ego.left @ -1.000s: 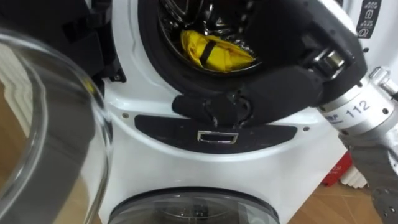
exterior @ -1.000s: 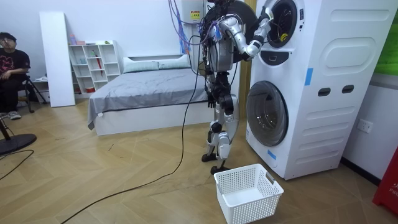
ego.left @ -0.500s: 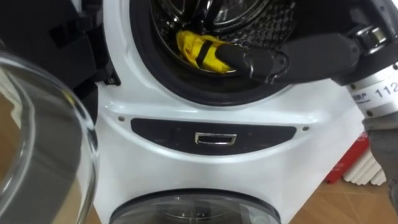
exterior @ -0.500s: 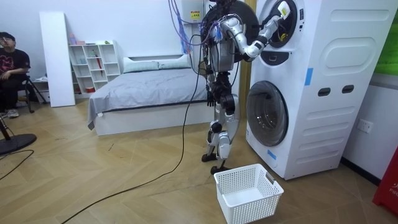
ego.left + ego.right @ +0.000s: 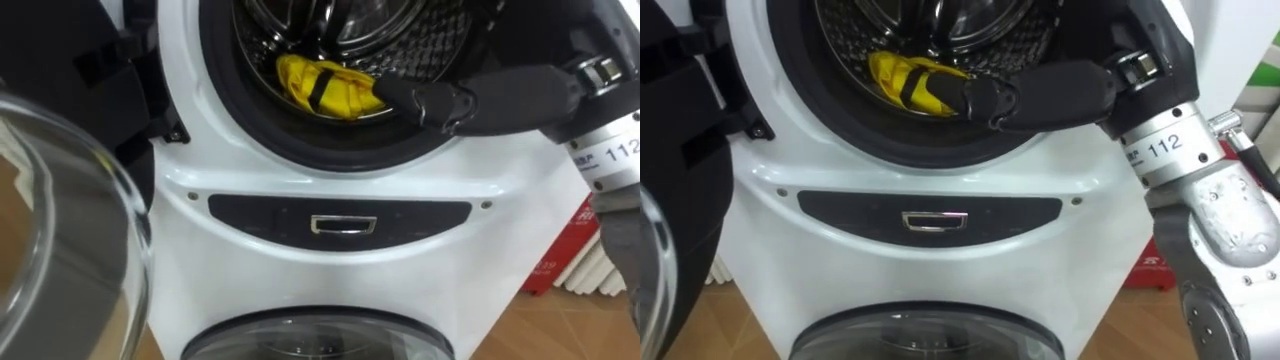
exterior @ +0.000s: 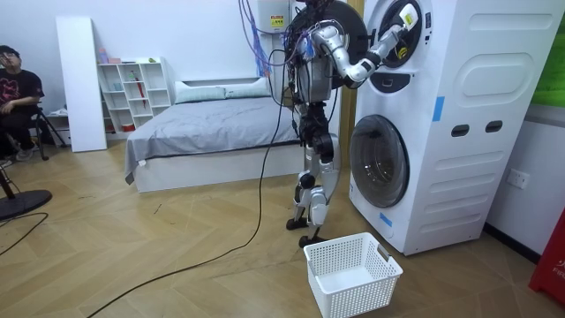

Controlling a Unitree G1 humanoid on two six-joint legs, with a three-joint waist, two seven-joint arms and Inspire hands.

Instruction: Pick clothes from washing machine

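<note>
The right hand (image 5: 497, 94) is in. A second ago it was down on the lower rim of the opening, and now the black-gloved hand reaches across from the right into the upper drum (image 5: 410, 35), the forearm angled up and to the left, the hand over the door seal. Its fingers (image 5: 400, 93) lie straight and together, tips against the right edge of the yellow garment (image 5: 322, 85), with nothing curled round the cloth. That is one garment, yellow with a dark band, lying on the drum floor just inside the opening. The washing machine (image 6: 468, 132) has two drums, one stacked on the other: the top one has its glass door (image 5: 70, 210) swung wide to the left, and the lower door (image 6: 378, 161) is closed. One white basket (image 6: 351, 276) stands on the floor before the machine, near the robot's feet. The robot stands upright, close against the machine's front, arm raised to the top opening. One person (image 6: 13, 88) sits at the room view's far left.
</note>
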